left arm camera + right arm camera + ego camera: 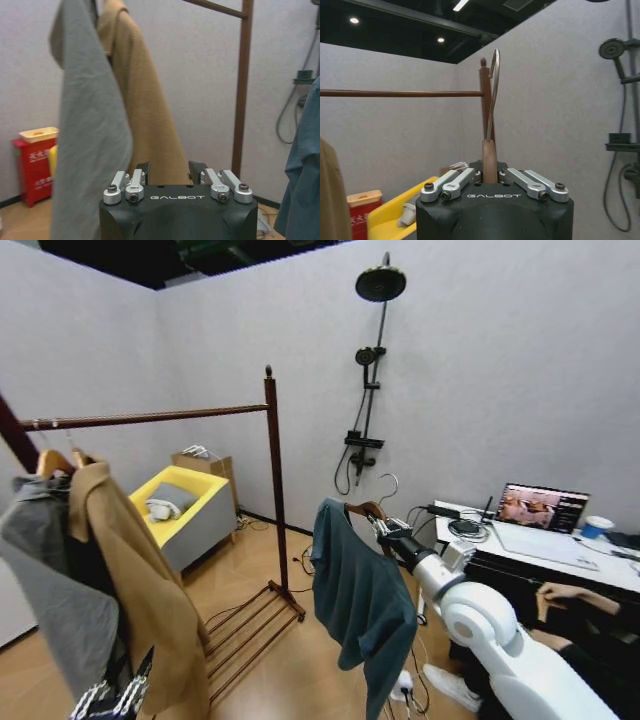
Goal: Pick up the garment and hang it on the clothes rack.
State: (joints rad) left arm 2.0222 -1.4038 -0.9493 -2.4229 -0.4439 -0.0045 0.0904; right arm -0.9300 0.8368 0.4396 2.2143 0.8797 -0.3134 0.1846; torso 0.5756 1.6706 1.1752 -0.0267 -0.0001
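Head view: the right gripper, at the end of the white right arm, is raised in front of the robot with its fingers closed on the neck of the wooden hanger. The hanger's metal hook stands upright just above the fingers. The garment, a dark teal long-sleeved piece of soft cloth, hangs below and beside the fingers, clear of the wooden floor and apart from the clothes rack.

The clothes rack stands beyond the fingers, toward the robot's left: a reddish-brown upright with a knob top, a horizontal bar and a slatted base. At the far end of the bar from the fingers hang a grey garment and a long tan coat.

Right wrist view: the right gripper clamps the brown hanger neck between its fingers, and the hook rises straight up from them, in line with the rack upright behind.

Left wrist view: the left gripper has its two dark fingers held apart with nothing between them. The grey garment and tan coat hang just ahead of the fingers, with the rack upright beyond. In the head view the left gripper sits low, beneath the coats.
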